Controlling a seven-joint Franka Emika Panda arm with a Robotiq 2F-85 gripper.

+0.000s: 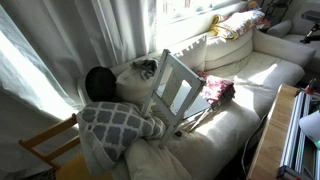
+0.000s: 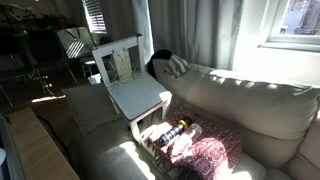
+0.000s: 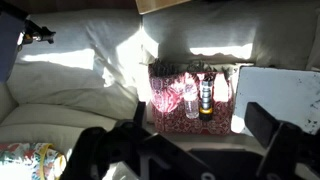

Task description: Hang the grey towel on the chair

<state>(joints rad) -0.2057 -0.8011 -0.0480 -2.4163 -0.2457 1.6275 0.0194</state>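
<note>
A small white chair (image 1: 172,88) stands on the sofa seat in both exterior views (image 2: 128,80). Its seat shows at the right of the wrist view (image 3: 282,95). A crumpled grey towel (image 1: 146,68) lies on the sofa back behind the chair, next to a black cushion (image 2: 176,64). It does not show in the wrist view. My gripper (image 3: 190,160) shows only in the wrist view. It is open and empty, its dark fingers spread wide, high above the sofa seat near the chair.
A red patterned cloth (image 3: 170,100) with bottles (image 3: 205,95) lies on the sofa beside the chair (image 2: 200,152). A grey-and-white lattice cloth (image 1: 115,125) covers the sofa arm. A wooden table edge (image 1: 268,140) runs along the sofa front. A floral cushion (image 1: 235,25) lies at the far end.
</note>
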